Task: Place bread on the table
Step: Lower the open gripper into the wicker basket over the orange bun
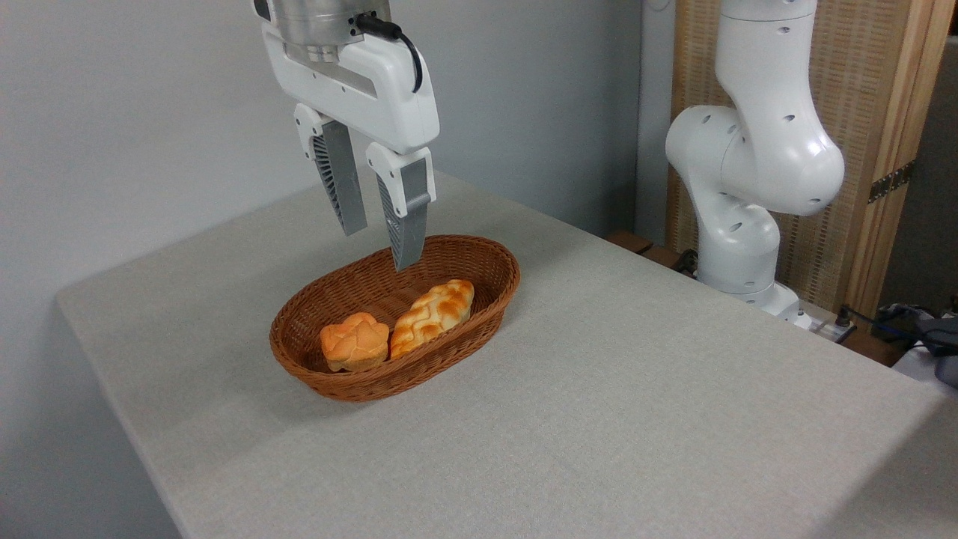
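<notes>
The bread (pixel 355 341), a small orange-golden bun with a lobed top, lies in the near left end of a brown oval wicker basket (pixel 479 258). Beside it on the right rests a longer pale braided loaf (pixel 433 307). My gripper (pixel 382 243) hangs open above the far part of the basket, fingers pointing down, empty, well above and behind the bun. The table (pixel 636 389) is covered in light grey-beige cloth and carries the basket near its middle left.
The arm's white base and lower links (pixel 748 172) stand at the table's right back edge. A wooden slatted panel (pixel 861 112) is behind it. Cables (pixel 898 326) lie at the far right. A grey wall runs behind the table.
</notes>
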You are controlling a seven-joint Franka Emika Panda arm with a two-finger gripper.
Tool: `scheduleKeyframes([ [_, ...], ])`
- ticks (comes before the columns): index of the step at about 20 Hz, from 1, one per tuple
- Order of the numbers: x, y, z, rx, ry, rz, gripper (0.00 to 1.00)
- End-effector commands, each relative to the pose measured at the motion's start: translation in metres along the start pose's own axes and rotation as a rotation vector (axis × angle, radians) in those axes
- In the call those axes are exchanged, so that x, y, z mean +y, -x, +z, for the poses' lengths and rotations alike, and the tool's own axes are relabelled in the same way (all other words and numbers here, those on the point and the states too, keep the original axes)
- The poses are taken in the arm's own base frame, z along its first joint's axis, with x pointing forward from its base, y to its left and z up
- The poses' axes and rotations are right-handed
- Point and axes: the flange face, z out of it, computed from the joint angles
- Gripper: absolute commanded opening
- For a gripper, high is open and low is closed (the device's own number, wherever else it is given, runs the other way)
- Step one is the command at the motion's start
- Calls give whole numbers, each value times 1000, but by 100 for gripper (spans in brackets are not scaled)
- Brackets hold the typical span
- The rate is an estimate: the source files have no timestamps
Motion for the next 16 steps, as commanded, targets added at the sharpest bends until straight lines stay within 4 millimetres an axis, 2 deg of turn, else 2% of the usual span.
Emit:
scheduleKeyframes([
  [1,30,-16,14,-13,32,66,100],
  [9,32,-18,15,0,25,70,100],
  [10,33,-20,23,14,20,70,100],
  [12,48,-33,37,40,-5,105,100],
  [16,53,-45,62,84,-40,121,100],
])
